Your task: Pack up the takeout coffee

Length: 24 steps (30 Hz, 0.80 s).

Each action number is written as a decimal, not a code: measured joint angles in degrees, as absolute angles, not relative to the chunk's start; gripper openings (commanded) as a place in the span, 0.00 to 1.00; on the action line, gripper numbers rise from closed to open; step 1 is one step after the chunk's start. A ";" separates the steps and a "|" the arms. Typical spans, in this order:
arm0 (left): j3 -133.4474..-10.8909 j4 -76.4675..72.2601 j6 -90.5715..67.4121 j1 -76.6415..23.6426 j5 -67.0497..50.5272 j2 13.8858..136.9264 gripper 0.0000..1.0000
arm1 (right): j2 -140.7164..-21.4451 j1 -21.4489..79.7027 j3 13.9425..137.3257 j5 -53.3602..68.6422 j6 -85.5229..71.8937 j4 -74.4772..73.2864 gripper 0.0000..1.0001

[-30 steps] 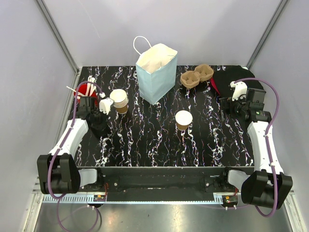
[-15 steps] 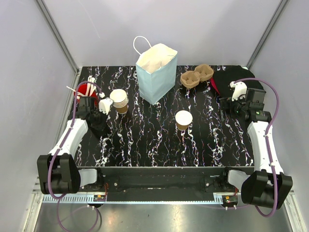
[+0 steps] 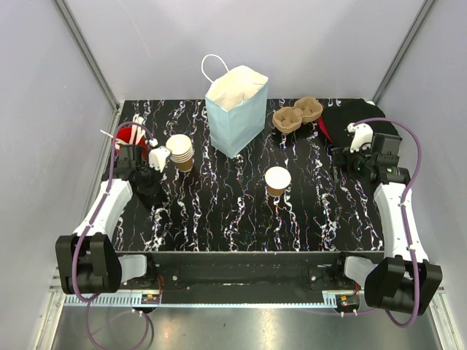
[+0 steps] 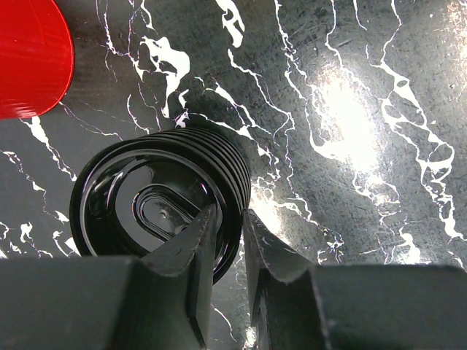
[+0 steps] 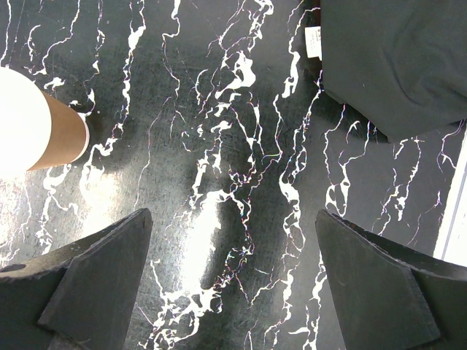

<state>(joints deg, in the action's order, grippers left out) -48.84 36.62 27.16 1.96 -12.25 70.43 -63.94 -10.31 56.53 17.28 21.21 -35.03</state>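
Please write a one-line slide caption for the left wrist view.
Left gripper straddles the rim of stacked black lids on marbled tabletop.

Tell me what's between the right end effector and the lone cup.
Nothing: only bare table separates the right end effector from the cup, as the right wrist view shows.

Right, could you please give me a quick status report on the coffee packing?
Left hand pinching rim of the black lid stack. Right hand open, empty. Paper cup upright, unlidded, mid-table. Nothing in its way.

Paper cup [image 5: 60, 135] partly off-frame left
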 measured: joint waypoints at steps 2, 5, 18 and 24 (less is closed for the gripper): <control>-48.84 36.69 27.16 1.96 -12.25 70.43 0.24 | -63.94 -10.31 56.53 17.28 21.21 -35.05 1.00; -48.84 36.77 27.14 1.96 -12.25 70.43 0.22 | -63.94 -10.31 56.53 17.28 21.23 -35.05 1.00; -49.52 37.54 27.11 1.96 -12.25 70.15 0.12 | -64.10 -10.31 56.53 17.28 21.21 -35.05 1.00; -50.81 37.95 27.11 2.02 -12.38 68.53 0.13 | -64.20 -10.31 56.53 17.34 21.21 -35.16 1.00</control>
